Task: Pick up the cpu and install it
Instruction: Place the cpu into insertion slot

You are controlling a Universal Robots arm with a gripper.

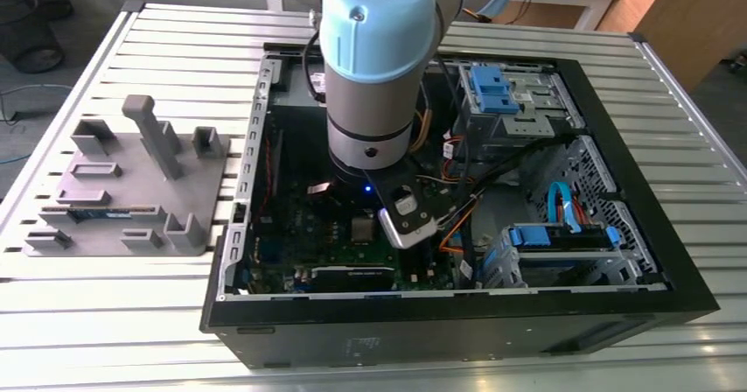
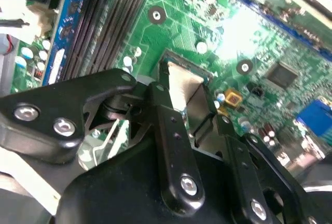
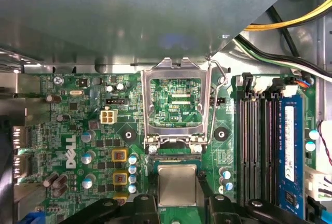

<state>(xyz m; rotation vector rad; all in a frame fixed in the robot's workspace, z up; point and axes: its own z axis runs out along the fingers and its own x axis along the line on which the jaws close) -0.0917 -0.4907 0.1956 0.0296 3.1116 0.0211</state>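
Note:
The cpu [image 3: 177, 184], a small square chip with a silvery top, lies level over the motherboard socket [image 3: 176, 158], just below the raised metal load plate [image 3: 176, 105]. My gripper [image 3: 179, 200] reaches down inside the open computer case [image 1: 653, 261], and its black fingers [image 3: 147, 206] stand close against two opposite edges of the chip. In the second wrist view the cpu [image 2: 181, 84] sits between the fingertips [image 2: 162, 99] of the gripper [image 2: 184, 102], right at board level. In the exterior view the cpu [image 1: 363, 227] shows as a pale square beside the arm's wrist.
Dark memory slots [image 3: 257, 146] and a blue-labelled stick [image 3: 290, 141] run beside the socket. Yellow and black cables [image 3: 290, 22] hang nearby. Blue drive cages [image 1: 561, 239] fill the case's right side. A grey fixture tray [image 1: 129, 191] sits on the slatted table at the exterior view's left.

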